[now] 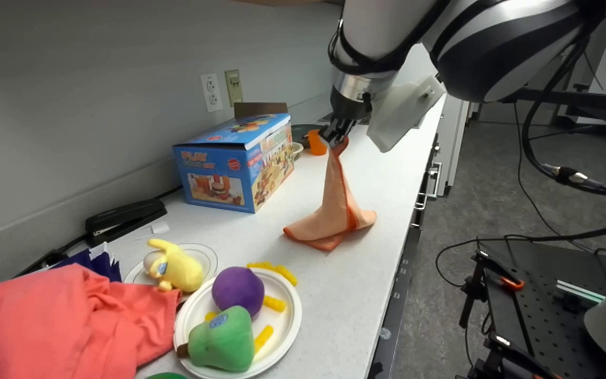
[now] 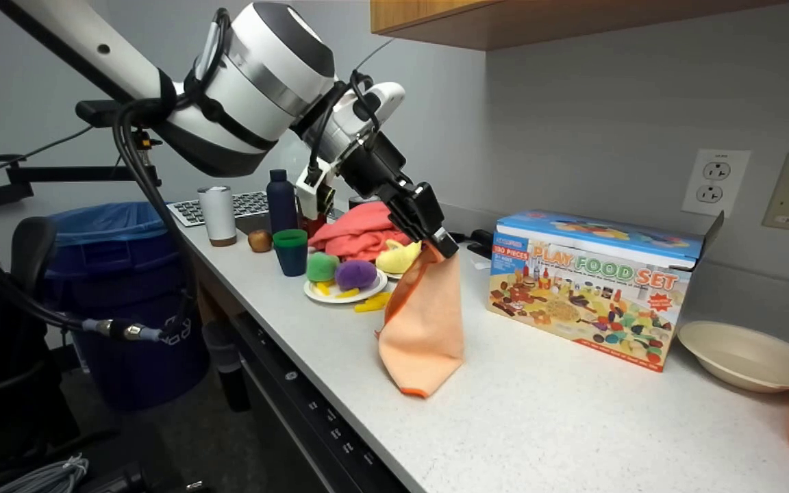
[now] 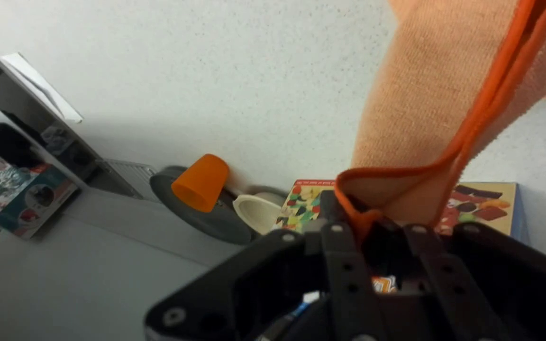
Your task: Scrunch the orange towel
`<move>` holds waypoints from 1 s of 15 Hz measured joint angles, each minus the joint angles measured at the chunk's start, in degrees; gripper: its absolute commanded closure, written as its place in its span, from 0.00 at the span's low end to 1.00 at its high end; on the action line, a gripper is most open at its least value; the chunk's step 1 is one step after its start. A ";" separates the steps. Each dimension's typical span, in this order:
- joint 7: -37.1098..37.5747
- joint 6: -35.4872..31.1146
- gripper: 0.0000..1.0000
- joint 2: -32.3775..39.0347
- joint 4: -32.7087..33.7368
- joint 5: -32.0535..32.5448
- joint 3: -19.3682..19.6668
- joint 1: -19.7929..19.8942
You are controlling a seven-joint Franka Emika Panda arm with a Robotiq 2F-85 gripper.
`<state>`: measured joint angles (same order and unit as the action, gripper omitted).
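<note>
Pinching the orange towel [image 2: 429, 322], gripper [image 2: 444, 245] over a speckled white counter [image 2: 559, 411], grey wall [image 2: 593, 123] alongside, wooden cabinet [image 2: 538, 24] above

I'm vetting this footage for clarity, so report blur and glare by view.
In the wrist view, the gripper looks blurred, while the orange towel shows fuzzy texture; in an exterior view, the countertop washes out toward its far end; in an exterior view, the play food set box has readable lettering.
</note>
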<state>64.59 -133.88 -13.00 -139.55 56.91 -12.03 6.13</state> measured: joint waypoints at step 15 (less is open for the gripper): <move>1.08 -0.56 0.99 6.41 -2.46 -16.81 2.90 -7.36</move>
<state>65.67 -134.44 -6.59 -142.01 40.10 -9.13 -1.24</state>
